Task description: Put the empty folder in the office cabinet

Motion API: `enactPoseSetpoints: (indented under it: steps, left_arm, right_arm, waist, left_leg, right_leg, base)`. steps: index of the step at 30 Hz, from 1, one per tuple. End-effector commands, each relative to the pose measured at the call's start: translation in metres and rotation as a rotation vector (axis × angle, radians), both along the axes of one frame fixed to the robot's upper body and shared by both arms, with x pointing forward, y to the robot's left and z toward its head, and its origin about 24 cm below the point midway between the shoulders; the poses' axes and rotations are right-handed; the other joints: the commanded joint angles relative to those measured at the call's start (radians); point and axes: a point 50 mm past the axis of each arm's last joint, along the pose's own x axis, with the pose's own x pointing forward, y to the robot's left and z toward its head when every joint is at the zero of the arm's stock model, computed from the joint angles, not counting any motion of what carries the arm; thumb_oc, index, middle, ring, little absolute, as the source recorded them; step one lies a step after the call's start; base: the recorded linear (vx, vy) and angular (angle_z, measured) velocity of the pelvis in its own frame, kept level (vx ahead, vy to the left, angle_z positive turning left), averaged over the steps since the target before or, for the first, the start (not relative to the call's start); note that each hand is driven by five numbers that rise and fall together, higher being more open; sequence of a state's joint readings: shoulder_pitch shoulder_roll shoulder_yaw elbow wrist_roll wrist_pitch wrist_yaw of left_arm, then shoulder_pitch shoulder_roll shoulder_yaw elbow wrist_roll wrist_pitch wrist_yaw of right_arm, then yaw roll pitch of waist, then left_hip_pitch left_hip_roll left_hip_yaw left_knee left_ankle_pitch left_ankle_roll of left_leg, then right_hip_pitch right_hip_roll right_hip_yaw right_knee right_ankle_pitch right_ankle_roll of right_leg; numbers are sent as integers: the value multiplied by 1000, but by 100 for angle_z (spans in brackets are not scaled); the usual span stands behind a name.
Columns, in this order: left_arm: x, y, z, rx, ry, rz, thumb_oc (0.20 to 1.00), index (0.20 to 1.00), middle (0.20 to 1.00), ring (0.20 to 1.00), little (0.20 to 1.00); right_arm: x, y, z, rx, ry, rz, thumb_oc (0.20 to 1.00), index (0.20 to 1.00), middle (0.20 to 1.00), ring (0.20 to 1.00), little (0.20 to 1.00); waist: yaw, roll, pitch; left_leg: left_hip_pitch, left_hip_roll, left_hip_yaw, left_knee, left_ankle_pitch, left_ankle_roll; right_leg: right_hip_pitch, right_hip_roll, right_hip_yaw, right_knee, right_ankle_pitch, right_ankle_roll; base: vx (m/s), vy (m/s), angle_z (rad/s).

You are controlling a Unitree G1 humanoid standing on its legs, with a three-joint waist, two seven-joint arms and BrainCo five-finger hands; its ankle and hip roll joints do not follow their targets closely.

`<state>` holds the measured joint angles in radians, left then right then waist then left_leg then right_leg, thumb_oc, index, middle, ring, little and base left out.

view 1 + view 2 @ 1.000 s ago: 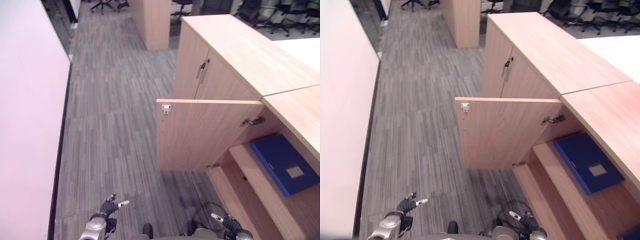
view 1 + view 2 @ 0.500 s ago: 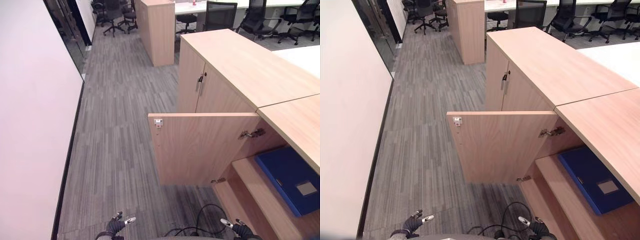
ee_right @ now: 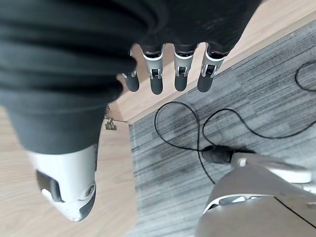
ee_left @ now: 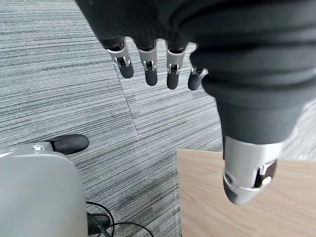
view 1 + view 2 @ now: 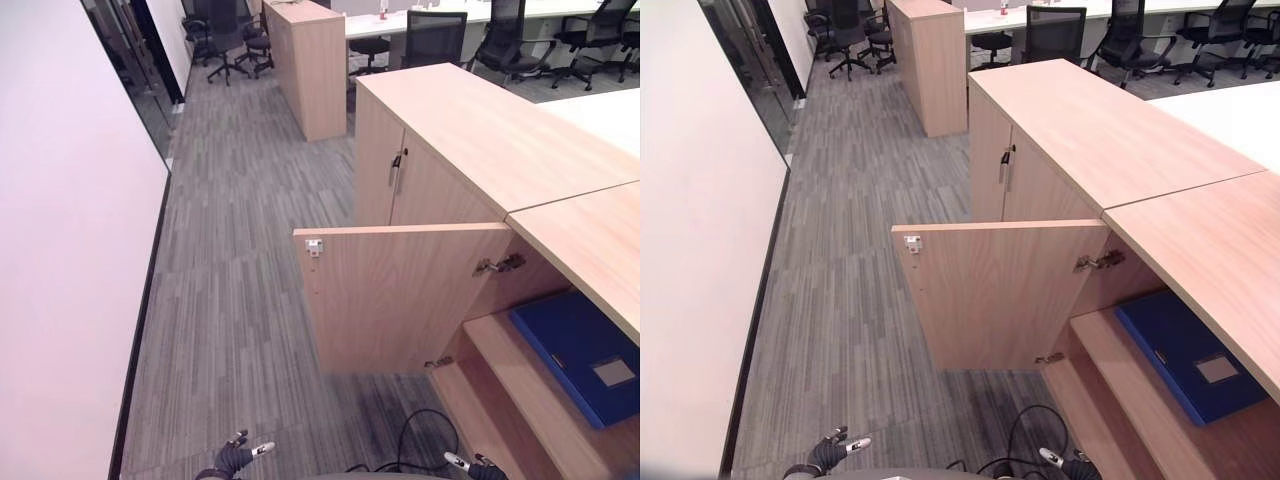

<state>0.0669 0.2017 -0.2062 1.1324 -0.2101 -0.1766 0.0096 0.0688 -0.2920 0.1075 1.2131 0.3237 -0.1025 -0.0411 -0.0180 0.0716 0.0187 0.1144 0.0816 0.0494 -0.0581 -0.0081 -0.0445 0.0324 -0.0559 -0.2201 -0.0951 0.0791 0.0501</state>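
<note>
Two head cameras, set side by side, look steeply down from above at the open cabinet door [image 5: 400, 295] and grey carpet [image 5: 235, 250], sharing nearly everything; each wrist camera looks close along its own fingers at carpet and wood.

Open cabinet door [image 5: 400, 295] blocks left approach; shelf [image 5: 1140, 395] beside folder [image 5: 1190, 355] free.

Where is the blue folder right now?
The blue folder lies flat on a shelf inside the open cabinet, at the eye views' lower right, just past the open door.
</note>
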Motion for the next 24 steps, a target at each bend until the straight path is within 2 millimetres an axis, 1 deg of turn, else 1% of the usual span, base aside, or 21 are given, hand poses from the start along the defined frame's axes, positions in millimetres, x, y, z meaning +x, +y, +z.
enactPoseSetpoints:
  steps: [1,3,4,5,6,9,11,12,16,18,21,24]
  left_arm:
    - [42,11,16,27,-147,2,1000,1000,1000,1000,1000]
    - [53,10,22,25,-195,15,1000,1000,1000,1000,1000]
    - [57,10,23,18,-209,14,1000,1000,1000,1000,1000]
    - [61,9,26,15,-229,17,1000,1000,1000,1000,1000]
    - [64,9,28,15,-244,10,1000,1000,1000,1000,1000]
    - [68,12,32,26,-271,-16,1000,1000,1000,1000,1000]
    - [71,13,34,32,-281,-18,1000,1000,1000,1000,1000]
    - [82,18,41,46,-326,-9,1000,1000,1000,1000,1000]
    - [103,28,59,69,-418,3,1000,1000,1000,1000,1000]
    - [114,37,70,88,-470,15,1000,1000,1000,1000,1000]
    - [126,52,82,120,-510,40,1000,1000,1000,1000,1000]
    - [139,70,97,173,-542,56,1000,1000,1000,1000,1000]
  right_arm:
    - [24,-3,5,-33,-46,54,1000,1000,1000,1000,1000]
    - [26,-6,7,-49,-46,60,1000,1000,1000,1000,1000]
    - [28,-10,8,-60,-49,49,1000,1000,1000,1000,1000]
    - [26,-10,8,-55,-47,38,1000,1000,1000,1000,1000]
    - [25,-10,8,-53,-48,35,1000,1000,1000,1000,1000]
    - [20,-11,7,-51,-38,22,1000,1000,1000,1000,1000]
    - [21,-10,7,-47,-44,19,1000,1000,1000,1000,1000]
    - [22,-7,6,-35,-50,24,1000,1000,1000,1000,1000]
    - [22,1,4,-20,-33,69,1000,1000,1000,1000,1000]
    - [21,3,3,-15,-27,91,1000,1000,1000,1000,1000]
    - [17,5,2,-4,-13,113,1000,1000,1000,1000,1000]
    - [15,3,2,-6,-2,130,1000,1000,1000,1000,1000]
  waist:
    - [15,-88,65]
    - [42,-97,74]
    - [43,-97,70]
    - [37,-92,64]
    - [32,-87,54]
    - [16,-79,15]
    - [11,-78,9]
    - [3,-76,1]
    - [-2,-77,-8]
    - [-5,-80,-13]
    - [-15,-81,-22]
    - [-30,-81,-31]
  left_leg:
    - [-104,-10,-79,167,-2,-77]
    - [-160,-38,-167,161,-16,-72]
    - [-166,-46,-195,136,-19,-70]
    - [-163,-44,-194,110,-13,-67]
    - [-144,-33,-175,77,-8,-64]
    - [-95,-22,-145,8,6,-57]
    - [-79,-21,-136,-5,5,-55]
    - [-56,-24,-124,-16,-2,-50]
    - [-24,-28,-95,-29,-13,-40]
    - [-12,-28,-81,-29,-21,-37]
    - [4,-28,-64,-29,-29,-36]
    - [19,-25,-46,-29,-39,-37]
  right_leg:
    - [91,-53,-7,13,-94,72]
    - [85,-59,8,8,-89,79]
    - [81,-59,14,8,-88,87]
    - [82,-59,18,8,-91,92]
    - [82,-56,18,8,-94,96]
    - [90,-64,29,8,-95,101]
    - [93,-67,33,8,-94,102]
    - [92,-72,45,8,-89,105]
    - [97,-78,63,10,-81,112]
    - [101,-82,72,12,-78,117]
    - [106,-86,80,13,-79,122]
    - [112,-88,91,13,-80,127]
  base:
    - [-54,-16,-5]
    - [-2,-5,-27]
    - [37,32,-52]
    - [58,73,-40]
    - [88,97,-30]
    - [128,87,-6]
    - [81,70,-27]
    - [73,68,-29]
    - [72,63,-19]
    - [61,41,-30]
    - [63,36,-9]
    - [65,25,-4]
